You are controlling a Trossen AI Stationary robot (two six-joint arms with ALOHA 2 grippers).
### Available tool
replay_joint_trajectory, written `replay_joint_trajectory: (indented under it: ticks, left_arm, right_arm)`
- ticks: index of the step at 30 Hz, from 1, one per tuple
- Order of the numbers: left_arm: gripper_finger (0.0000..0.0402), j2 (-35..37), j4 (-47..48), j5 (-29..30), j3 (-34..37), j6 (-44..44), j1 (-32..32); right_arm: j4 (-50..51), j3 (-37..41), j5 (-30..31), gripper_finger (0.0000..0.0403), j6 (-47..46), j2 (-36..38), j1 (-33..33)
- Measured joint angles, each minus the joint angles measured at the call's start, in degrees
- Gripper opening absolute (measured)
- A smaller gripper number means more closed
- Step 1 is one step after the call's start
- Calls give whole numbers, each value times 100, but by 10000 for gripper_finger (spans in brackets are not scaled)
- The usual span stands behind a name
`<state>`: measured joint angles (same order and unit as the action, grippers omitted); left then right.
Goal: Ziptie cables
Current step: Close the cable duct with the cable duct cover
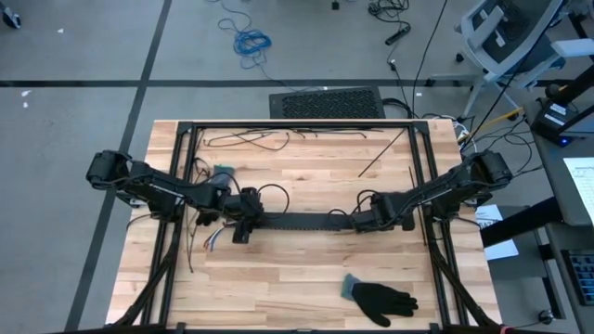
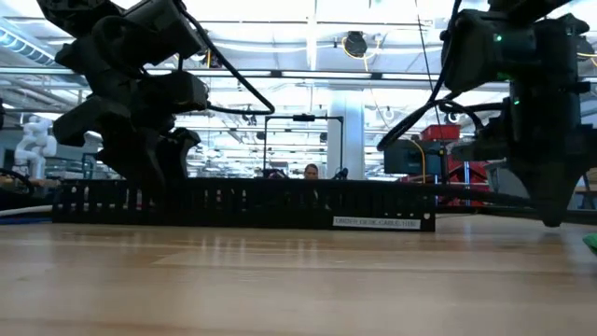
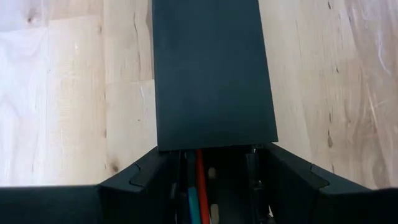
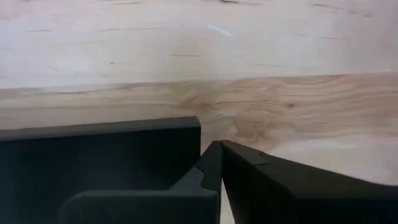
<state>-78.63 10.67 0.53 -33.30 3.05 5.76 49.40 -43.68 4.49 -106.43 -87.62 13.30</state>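
Black slotted strip (image 1: pixel 302 222) is straddled at its left end by left gripper (image 1: pixel 243 225), part-open, keeping cables (image 3: pixel 200 186) inside; right gripper (image 1: pixel 364 219), shut, steadies the other end.

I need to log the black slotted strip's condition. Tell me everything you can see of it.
The black slotted strip is a long, dark, plastic-looking channel lying flat across the middle of the wooden table. Its side wall is a row of slots with a small white label near one end. The left end effector straddles one end, where coloured cables enter; the shut right end effector meets the other.
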Motion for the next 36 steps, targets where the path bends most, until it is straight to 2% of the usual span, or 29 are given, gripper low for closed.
replay_joint_trajectory:
  ticks: [12, 18, 22, 30, 36]
  left_arm:
    - [208, 0, -97, -1, 7, 42, 0]
    - [208, 0, -123, -1, 7, 28, 0]
    - [214, 0, -175, -63, 7, -365, -4]
    - [287, 0, -227, -325, 7, -415, -13]
    - [334, 0, -136, -154, -85, -380, -11]
  right_arm:
    - [1675, -945, 64, 0, 497, 32, 65]
    - [1873, -1147, 309, 0, 547, 32, 67]
    - [1997, -1265, 359, 0, 743, 32, 63]
    - [2074, -1305, 326, 0, 1037, 32, 74]
    - [2054, -1307, 366, 0, 1279, 32, 74]
